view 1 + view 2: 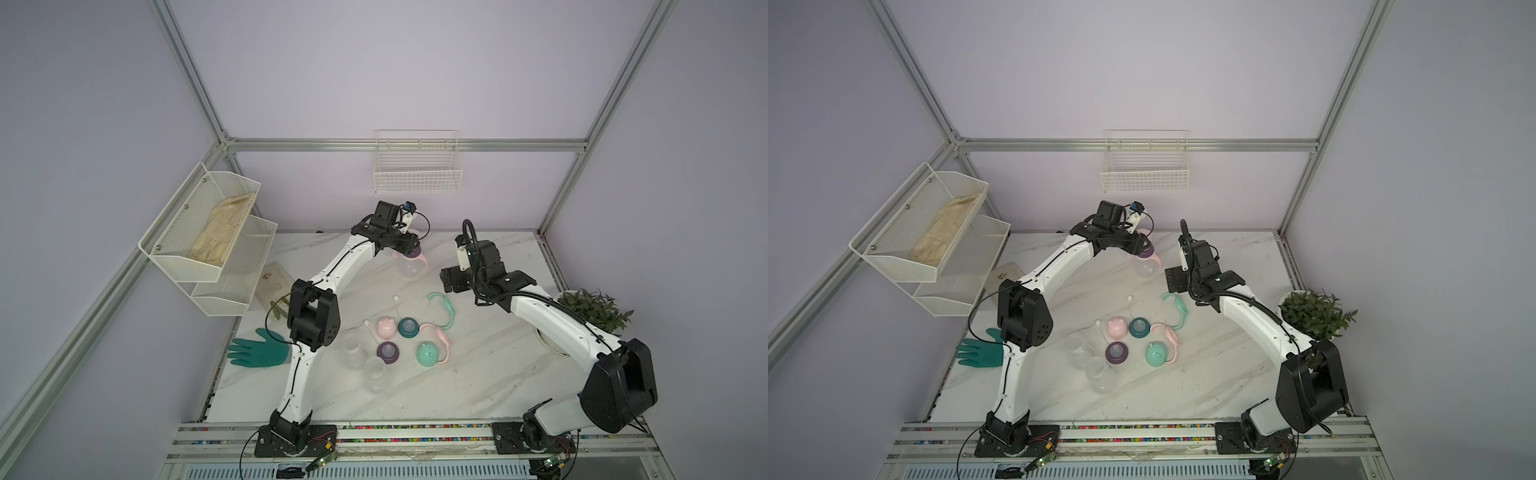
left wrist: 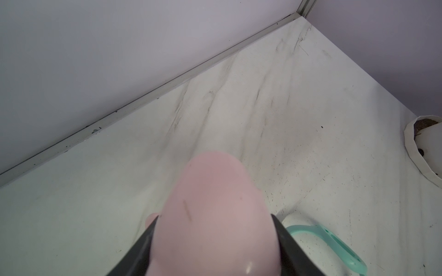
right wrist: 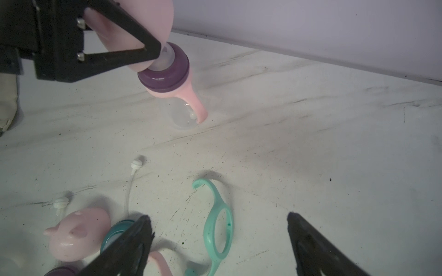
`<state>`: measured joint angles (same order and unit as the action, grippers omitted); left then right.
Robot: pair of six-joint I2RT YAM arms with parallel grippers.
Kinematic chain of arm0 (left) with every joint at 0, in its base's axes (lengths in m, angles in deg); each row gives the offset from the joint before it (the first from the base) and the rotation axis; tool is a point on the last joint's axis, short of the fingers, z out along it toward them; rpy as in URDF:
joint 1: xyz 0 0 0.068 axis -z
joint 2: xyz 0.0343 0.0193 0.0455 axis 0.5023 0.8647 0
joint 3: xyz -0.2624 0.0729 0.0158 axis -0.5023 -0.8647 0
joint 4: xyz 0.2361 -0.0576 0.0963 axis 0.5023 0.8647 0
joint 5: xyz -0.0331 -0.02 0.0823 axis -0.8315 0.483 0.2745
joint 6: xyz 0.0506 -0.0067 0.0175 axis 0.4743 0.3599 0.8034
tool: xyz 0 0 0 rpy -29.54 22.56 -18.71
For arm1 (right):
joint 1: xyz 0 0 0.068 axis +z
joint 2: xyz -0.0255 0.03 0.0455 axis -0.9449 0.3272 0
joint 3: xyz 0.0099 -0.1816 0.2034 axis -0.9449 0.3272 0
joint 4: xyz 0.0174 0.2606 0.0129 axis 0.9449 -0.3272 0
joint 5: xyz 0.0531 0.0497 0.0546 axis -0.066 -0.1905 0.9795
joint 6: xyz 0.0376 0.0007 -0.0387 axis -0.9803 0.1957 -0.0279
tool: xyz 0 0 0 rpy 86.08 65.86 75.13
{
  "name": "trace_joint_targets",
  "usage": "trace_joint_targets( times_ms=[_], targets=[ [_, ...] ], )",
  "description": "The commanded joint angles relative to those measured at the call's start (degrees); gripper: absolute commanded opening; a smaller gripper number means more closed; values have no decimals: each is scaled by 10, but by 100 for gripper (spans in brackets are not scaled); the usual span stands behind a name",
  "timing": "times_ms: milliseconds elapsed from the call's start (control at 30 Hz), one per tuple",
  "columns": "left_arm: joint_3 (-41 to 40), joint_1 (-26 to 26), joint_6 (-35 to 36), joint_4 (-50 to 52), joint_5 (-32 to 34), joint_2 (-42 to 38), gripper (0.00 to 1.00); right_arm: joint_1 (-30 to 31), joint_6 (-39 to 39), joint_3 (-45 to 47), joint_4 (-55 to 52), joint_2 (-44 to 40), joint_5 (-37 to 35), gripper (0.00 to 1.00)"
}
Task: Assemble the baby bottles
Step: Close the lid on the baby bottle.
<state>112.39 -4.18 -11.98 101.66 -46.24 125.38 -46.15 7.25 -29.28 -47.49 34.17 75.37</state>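
At the back middle of the table stands a clear baby bottle [image 1: 409, 270] [image 1: 1145, 269] [image 3: 184, 114] with a purple collar [image 3: 165, 69] and a pink handle ring. My left gripper [image 1: 411, 245] [image 2: 215, 217] is shut on a pink dome cap [image 2: 215, 191] [image 3: 134, 31], held tilted over that bottle's nipple, which still shows under the cap's rim. My right gripper [image 1: 451, 282] [image 3: 218, 217] hangs open and holds nothing, above a loose mint handle ring [image 3: 220, 229] [image 1: 445, 309]. Two bare clear bottles [image 1: 353, 349] [image 1: 376, 374] stand nearer the front.
Loose parts lie mid-table: a pink cap [image 1: 386, 327], a teal collar [image 1: 408, 327], a purple collar [image 1: 389, 352], a mint cap [image 1: 428, 353], a pink ring [image 1: 440, 338] and two straws [image 1: 397, 307]. A green glove [image 1: 257, 353] lies left, a potted plant [image 1: 594, 311] right.
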Motion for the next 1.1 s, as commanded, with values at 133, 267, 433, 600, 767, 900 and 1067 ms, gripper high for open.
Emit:
trace_joint_targets(
  times_ms=[133, 267, 433, 600, 767, 900, 1067],
  targets=[
    [39, 6, 14, -19, 1, 9, 61, -3, -6, 3, 15, 3, 6, 92],
    [36, 7, 18, -18, 7, 9, 65, -3, -6, 4, 16, 6, 8, 92],
    [30, 7, 24, -18, 10, 7, 70, -3, -7, 5, 18, 9, 12, 92],
    [25, 8, 32, -16, 12, 6, 75, -3, -8, 6, 17, 9, 13, 92],
    [24, 8, 37, -13, 12, 7, 77, -2, -9, 8, 19, 10, 13, 92],
    [24, 8, 36, -13, 17, 7, 78, -3, -10, 9, 22, 11, 14, 92],
    [28, 8, 32, -20, 23, -7, 81, -3, 3, 19, 45, 17, 41, 90]
  ],
)
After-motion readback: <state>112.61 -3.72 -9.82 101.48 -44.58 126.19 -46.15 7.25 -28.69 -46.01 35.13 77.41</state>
